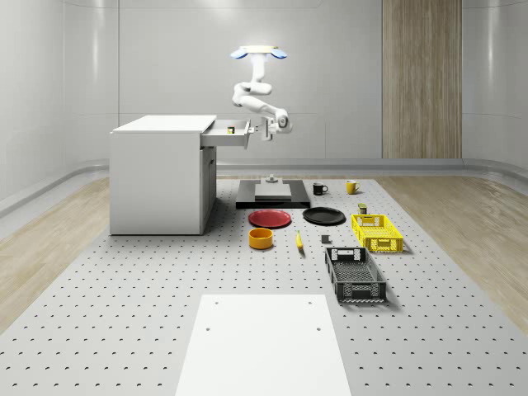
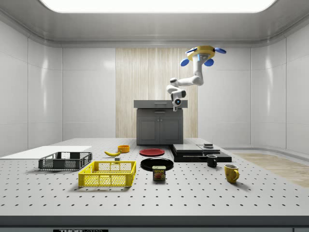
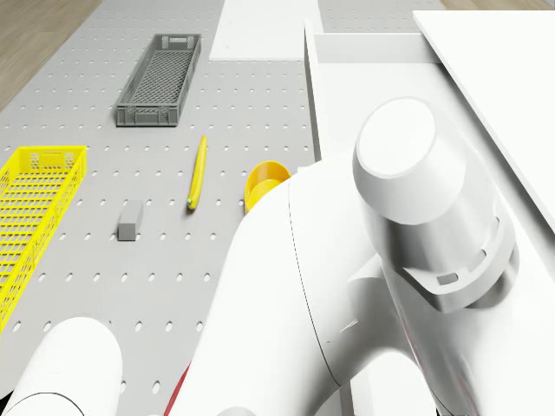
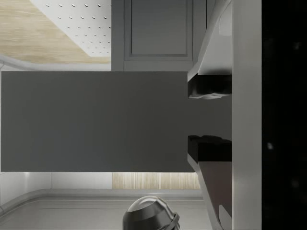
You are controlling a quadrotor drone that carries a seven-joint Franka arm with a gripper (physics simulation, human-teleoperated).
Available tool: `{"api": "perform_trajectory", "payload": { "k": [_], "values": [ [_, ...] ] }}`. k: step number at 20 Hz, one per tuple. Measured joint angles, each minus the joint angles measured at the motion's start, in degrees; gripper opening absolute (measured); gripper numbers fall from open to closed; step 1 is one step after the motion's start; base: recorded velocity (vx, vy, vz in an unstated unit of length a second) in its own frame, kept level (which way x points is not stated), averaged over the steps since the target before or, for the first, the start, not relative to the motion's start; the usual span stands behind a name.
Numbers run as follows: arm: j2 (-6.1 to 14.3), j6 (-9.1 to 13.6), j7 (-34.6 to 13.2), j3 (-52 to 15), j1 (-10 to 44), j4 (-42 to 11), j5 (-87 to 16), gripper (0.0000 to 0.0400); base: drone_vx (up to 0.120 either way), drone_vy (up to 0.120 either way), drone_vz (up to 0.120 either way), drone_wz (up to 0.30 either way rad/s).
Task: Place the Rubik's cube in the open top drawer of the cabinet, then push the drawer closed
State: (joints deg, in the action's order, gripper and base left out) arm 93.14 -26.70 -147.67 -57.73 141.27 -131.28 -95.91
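Above the platform [image 1: 272, 198], at about twelve o'clock from the red plate [image 1: 270, 218] in the whole-scene view, the drone [image 1: 259, 53] hovers in the air, its arm [image 1: 252, 97] bent down toward the cabinet [image 1: 161, 172]. Its gripper [image 1: 266, 129] hangs just off the front panel of the pulled-out top drawer [image 1: 227, 133], at the drawer's three o'clock; the wrist view shows the fingers [image 4: 208, 85] spread apart with nothing between them, facing the flat grey drawer front. A small yellowish object, likely the Rubik's cube [image 1: 231, 128], lies inside the drawer. At the cabinet's five o'clock sit an orange bowl [image 1: 261, 238] and a banana [image 1: 299, 241].
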Motion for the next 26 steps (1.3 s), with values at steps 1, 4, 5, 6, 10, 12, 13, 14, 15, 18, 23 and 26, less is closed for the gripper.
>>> {"api": "perform_trajectory", "payload": {
  "k": [1,4,5,6,10,12,13,14,15,18,23,26],
  "values": [
    [0.06,-0.03,0.07,0.04,-0.10,-0.08,-0.09,0.0108,0.000,0.000,0.000,0.000],
    [0.43,-0.15,0.78,0.35,-1.22,-0.89,-1.19,0.0107,0.000,0.000,0.000,0.000],
    [0.59,-0.19,1.13,0.49,-1.77,-1.28,-1.75,0.0106,0.000,0.000,0.000,0.000],
    [0.76,-0.22,1.54,0.64,-2.40,-1.70,-2.38,0.0106,0.000,0.000,0.000,0.000],
    [1.45,-0.28,3.60,1.30,-5.39,-3.64,-5.60,0.0105,0.000,0.000,0.000,0.000],
    [1.77,-0.26,4.86,1.66,-7.12,-4.70,-7.58,0.0105,0.000,0.000,0.000,0.000],
    [1.70,-0.29,3.79,2.08,-8.04,-5.41,-8.35,0.0107,0.000,0.000,0.000,0.000],
    [1.68,-0.38,1.87,2.68,-8.49,-6.25,-7.87,0.0107,0.000,0.000,0.000,0.000],
    [1.98,-0.42,3.08,2.82,-9.37,-6.70,-9.06,0.0106,0.000,0.000,0.000,0.000],
    [2.03,-0.21,2.75,3.91,-12.28,-8.56,-12.22,0.0106,0.000,0.000,0.000,0.000],
    [3.08,-0.28,9.54,4.64,-17.02,-10.81,-19.02,0.0105,0.000,0.000,0.000,0.000],
    [3.15,-0.41,7.80,6.45,-19.51,-12.71,-21.54,0.0105,0.000,0.000,0.000,0.000]
  ]
}}
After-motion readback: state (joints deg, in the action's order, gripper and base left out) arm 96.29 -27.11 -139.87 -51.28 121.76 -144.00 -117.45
